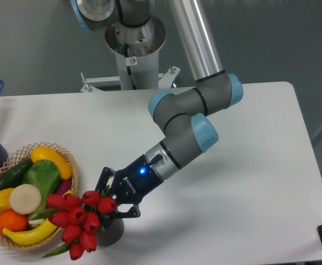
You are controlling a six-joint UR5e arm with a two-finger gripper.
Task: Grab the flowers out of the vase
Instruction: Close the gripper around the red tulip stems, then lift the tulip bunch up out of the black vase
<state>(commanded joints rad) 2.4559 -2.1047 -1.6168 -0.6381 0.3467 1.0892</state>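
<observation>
White counter (pixel 249 165) fills most of my view under a grey wall. I've got the claw (pixel 112 200) low at lower left, pinching the flowers (pixel 78 223) at their stems just above the vase (pixel 110 232), so they should lift out. Red tulip buds bunch tightly, leaning left over the fruit basket (pixel 73 171), green leaves trailing.

**Materials and finish**

Flowers (pixel 79 222): glossy red buds, plastic-looking, smooth green leaves. Vase (pixel 110 233): matt dark grey. Gripper (pixel 113 199): black, satin plastic or coated metal, can't tell which. Arm (pixel 194 52): brushed silver tube, matt grey joints, glossy blue caps. Table (pixel 249 165): smooth matt white. Basket (pixel 70 165) at 9 o'clock: rough woven wicker, shiny plastic-looking produce inside.
</observation>
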